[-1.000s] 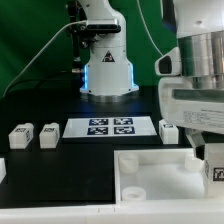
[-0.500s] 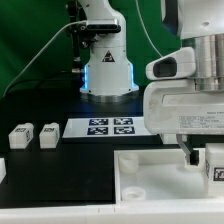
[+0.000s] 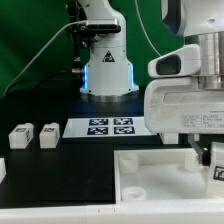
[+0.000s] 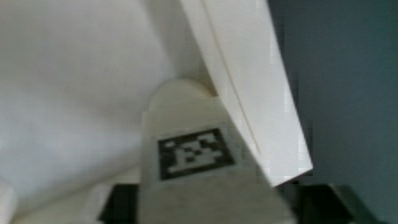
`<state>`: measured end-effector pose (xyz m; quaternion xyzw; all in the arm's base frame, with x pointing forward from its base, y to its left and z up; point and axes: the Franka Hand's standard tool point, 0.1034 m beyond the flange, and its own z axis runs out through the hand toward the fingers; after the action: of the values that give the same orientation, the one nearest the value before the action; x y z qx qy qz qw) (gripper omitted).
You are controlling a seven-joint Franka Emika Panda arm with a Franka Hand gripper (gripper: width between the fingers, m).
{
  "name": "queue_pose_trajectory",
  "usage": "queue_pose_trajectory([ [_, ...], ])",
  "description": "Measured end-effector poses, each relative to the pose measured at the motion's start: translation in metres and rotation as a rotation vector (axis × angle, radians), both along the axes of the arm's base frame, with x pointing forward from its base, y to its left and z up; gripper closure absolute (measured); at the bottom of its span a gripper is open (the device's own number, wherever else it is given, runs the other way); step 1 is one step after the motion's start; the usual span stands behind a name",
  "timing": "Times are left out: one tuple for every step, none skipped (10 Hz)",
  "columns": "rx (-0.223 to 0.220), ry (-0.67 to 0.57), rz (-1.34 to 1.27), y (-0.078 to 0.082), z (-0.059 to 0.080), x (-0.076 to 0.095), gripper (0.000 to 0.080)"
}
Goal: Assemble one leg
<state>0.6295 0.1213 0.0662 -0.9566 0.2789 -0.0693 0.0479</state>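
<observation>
Now, gripper: black jaws clamp the leg.
Leg: small smooth white plastic tagged peg, over large white tray-like panel.

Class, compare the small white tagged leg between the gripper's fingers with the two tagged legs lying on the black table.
The small white plastic leg sits between the gripper fingers beside the large white panel; the two small white legs lie untouched on the black table. All carry black-and-white tags.
</observation>
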Motion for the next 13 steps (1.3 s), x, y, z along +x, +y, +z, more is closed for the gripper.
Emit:
queue_pose_trajectory([
  [0.016,0.006,-0.094,0.0,-0.0003,-0.0003,0.0501],
  [0.032,0.011,-0.194,-0.0007,-0.0003,-0.0002,0.0501],
  [0.063,0.028,-0.354,-0.0005,-0.0006,-0.001,0.0501],
  [0.105,0.047,-0.559,0.002,-0.0011,-0.0023,0.0501],
  [0.149,0.061,-0.718,0.0023,-0.0013,-0.0021,0.0501],
  [0.204,0.079,-0.883,0.0017,-0.0014,-0.0015,0.0501],
  [0.252,0.094,-1.02,0.0005,-0.0016,-0.0004,0.0501],
  [0.283,0.101,-1.09,-0.0011,-0.002,-0.0001,0.0501],
  [0.299,0.105,-1.16,-0.0009,-0.002,0.0002,0.0501],
  [0.296,0.103,-1.143,-0.0008,-0.0021,-0.0001,0.0501],
  [0.293,0.101,-1.123,-0.0009,-0.0023,-0.0002,0.0501],
  [0.288,0.098,-1.09,-0.001,-0.0025,-0.0004,0.0309],
  [0.278,0.095,-1.054,-0.0003,-0.0031,-0.0013,0.0309],
])
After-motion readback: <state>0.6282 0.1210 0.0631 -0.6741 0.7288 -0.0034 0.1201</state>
